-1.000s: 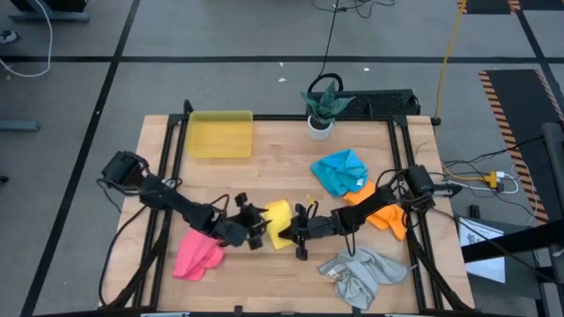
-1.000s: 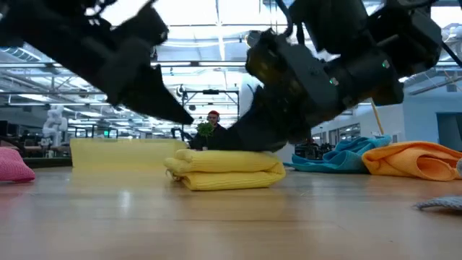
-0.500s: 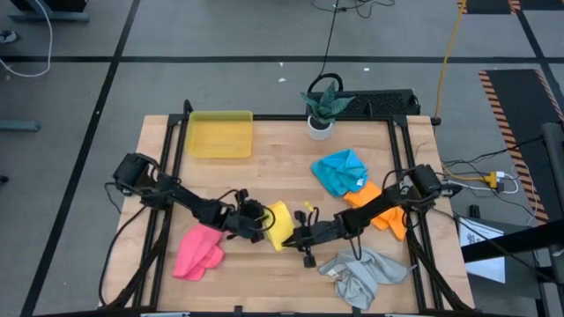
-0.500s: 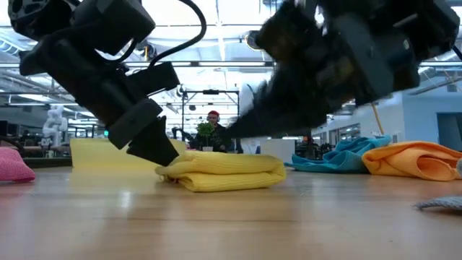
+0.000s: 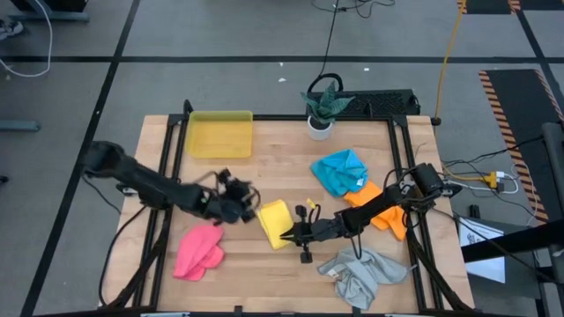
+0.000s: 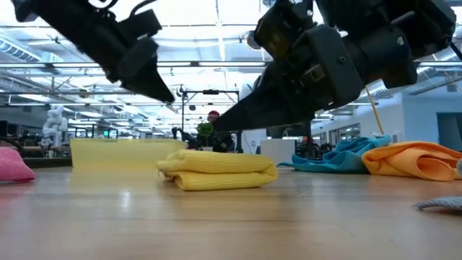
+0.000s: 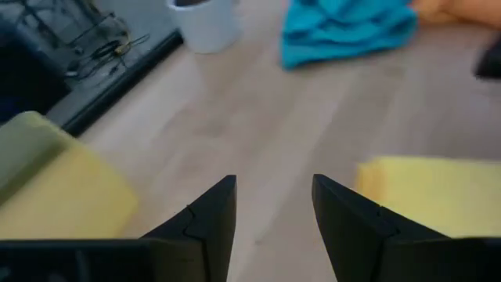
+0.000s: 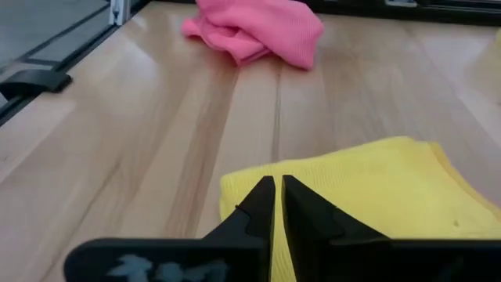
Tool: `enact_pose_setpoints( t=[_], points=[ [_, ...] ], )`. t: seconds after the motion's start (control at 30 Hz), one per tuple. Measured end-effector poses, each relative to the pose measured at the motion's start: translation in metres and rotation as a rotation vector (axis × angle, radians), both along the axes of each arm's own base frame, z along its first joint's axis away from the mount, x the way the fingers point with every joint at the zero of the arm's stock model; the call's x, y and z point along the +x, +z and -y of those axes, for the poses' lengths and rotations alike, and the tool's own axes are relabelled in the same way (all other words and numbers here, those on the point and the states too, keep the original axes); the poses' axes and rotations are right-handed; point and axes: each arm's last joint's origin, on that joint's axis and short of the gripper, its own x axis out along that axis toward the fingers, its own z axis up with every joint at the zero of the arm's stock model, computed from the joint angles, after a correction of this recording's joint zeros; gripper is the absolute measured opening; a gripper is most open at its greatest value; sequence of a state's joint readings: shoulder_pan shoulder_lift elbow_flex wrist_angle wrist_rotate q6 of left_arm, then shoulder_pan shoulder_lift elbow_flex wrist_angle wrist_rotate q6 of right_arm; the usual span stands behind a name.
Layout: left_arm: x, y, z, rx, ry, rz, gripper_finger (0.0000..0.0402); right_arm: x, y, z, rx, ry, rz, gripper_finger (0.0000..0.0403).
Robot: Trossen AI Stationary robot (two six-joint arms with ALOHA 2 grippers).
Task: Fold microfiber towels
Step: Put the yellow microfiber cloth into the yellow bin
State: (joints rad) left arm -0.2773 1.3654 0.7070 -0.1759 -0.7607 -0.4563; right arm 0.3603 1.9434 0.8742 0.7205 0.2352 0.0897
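A yellow towel (image 5: 274,223) lies folded into a thick flat pad in the middle of the table, also seen in the low view (image 6: 220,170). My left gripper (image 5: 250,210) hangs open to the pad's left and above it (image 6: 160,92), with bare wood between its fingers (image 7: 272,200). My right gripper (image 5: 287,234) is shut and comes in from the right. Its tips (image 8: 275,186) hover just over the pad's near right part, and the low view shows a gap (image 6: 216,130). Pink (image 5: 198,251), blue (image 5: 341,172), orange (image 5: 385,210) and grey (image 5: 361,274) towels lie crumpled around it.
A translucent yellow tray (image 5: 220,134) sits at the far left and a potted plant (image 5: 321,109) at the far middle. Bare wood lies between the tray and the yellow towel. The blue and orange towels crowd the right side; the grey one lies at the near right.
My left gripper has lifted off the yellow towel's left end and drawn back up toward the table's left and far side, staying open. My right gripper has risen slightly off the towel and rolled a little. The folded towel stays where it was.
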Motion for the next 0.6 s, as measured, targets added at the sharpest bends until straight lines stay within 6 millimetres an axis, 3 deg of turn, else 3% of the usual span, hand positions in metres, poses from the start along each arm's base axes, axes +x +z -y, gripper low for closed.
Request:
enact_pose_setpoints(
  t=[0.13,0.37,0.5,0.6],
  points=[
    [-0.014,0.011,-0.039,-0.017,0.114,-0.075,0.0170,0.000,0.001,0.000,-0.003,0.001,0.006,0.0018],
    [-0.022,0.005,-0.119,-0.044,0.299,-0.193,0.0170,0.000,0.002,0.000,-0.001,-0.001,0.015,0.0018],
    [-0.030,0.011,-0.164,-0.080,0.348,-0.115,0.0164,0.000,0.001,0.000,-0.001,-0.001,0.014,0.0018],
    [-0.038,0.014,-0.189,-0.123,0.327,-0.050,0.0135,0.000,0.001,0.000,-0.001,-0.001,0.013,0.0018]
  ],
)
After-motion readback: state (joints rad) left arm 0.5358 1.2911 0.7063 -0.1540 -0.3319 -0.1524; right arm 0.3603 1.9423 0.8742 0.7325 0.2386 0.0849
